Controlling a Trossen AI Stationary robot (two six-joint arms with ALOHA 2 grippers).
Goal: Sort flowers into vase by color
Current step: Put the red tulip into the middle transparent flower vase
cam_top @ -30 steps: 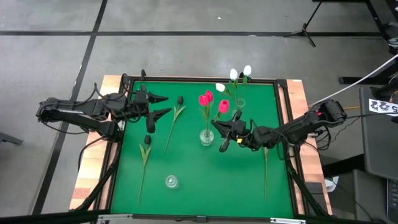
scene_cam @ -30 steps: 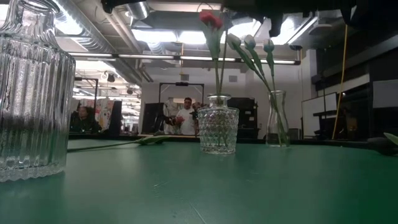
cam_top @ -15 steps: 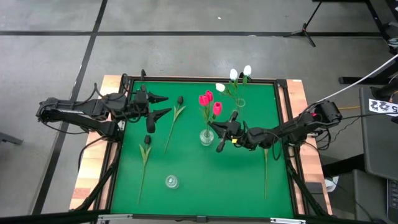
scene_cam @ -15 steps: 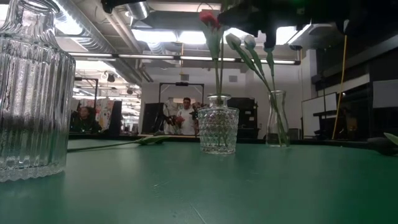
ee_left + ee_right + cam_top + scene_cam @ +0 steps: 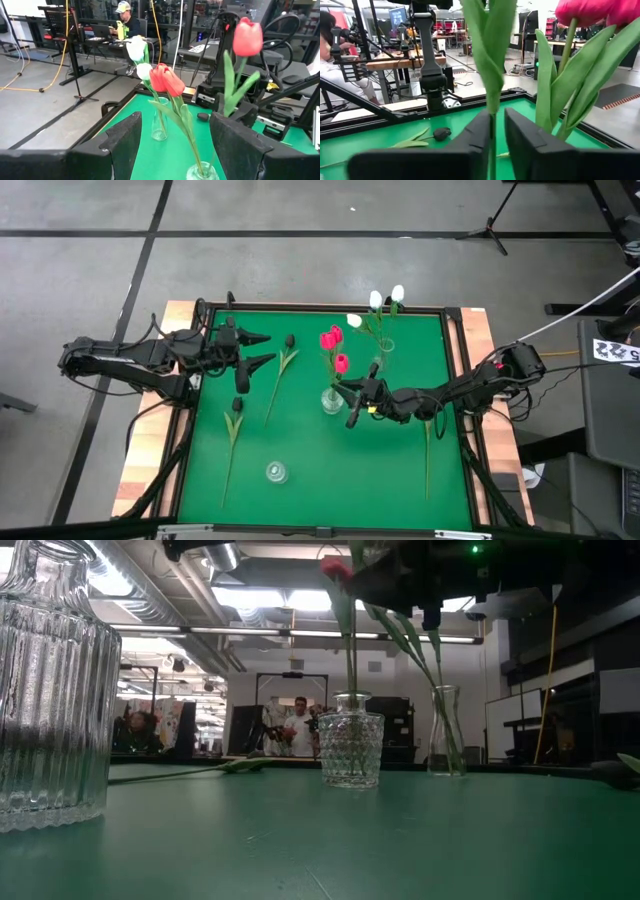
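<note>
- The right tool [image 5: 349, 402] hangs just beside the diamond-cut glass vase [image 5: 332, 400], which stands mid-surface, and above that vase's height.
- Its fingers [image 5: 475, 142] stand only slightly apart. A green tulip stem [image 5: 492, 135] runs between them and lies against one finger, with a sliver of gap at the other.
- That stem belongs to a pink-red tulip [image 5: 341, 363] whose head sits just behind the diamond-cut vase; whether its foot has reached the vase bottom cannot be told.
- Two more pink-red tulips [image 5: 330, 337] stand in the same vase, heads close together.
- Three white tulips [image 5: 375, 300] stand in a slim clear vase [image 5: 385, 345] behind the diamond-cut vase, nearer the back edge of the green surface [image 5: 310, 480].
- The left tool [image 5: 258, 350] waits well to the left of the diamond-cut vase, fingers [image 5: 125, 145] spread wide with nothing between them.
- One dark tulip [image 5: 289, 340] lies flat between the left tool and the diamond-cut vase.
- A second dark tulip [image 5: 236, 406] lies farther left and nearer the front edge.
- Another long stem [image 5: 427, 455] lies on the far side of the diamond-cut vase, beneath the right arm; its head is hidden.
- A ribbed glass vase [image 5: 277, 472] stands empty, in front of and left of the diamond-cut vase.
- A white tag [image 5: 612, 351] with black marks sits off the surface, far right of the diamond-cut vase; its writing is too small to read.
- No brand or label shows on the vases or arms.
- A person [image 5: 300, 725] stands in the room beyond the surface.
</note>
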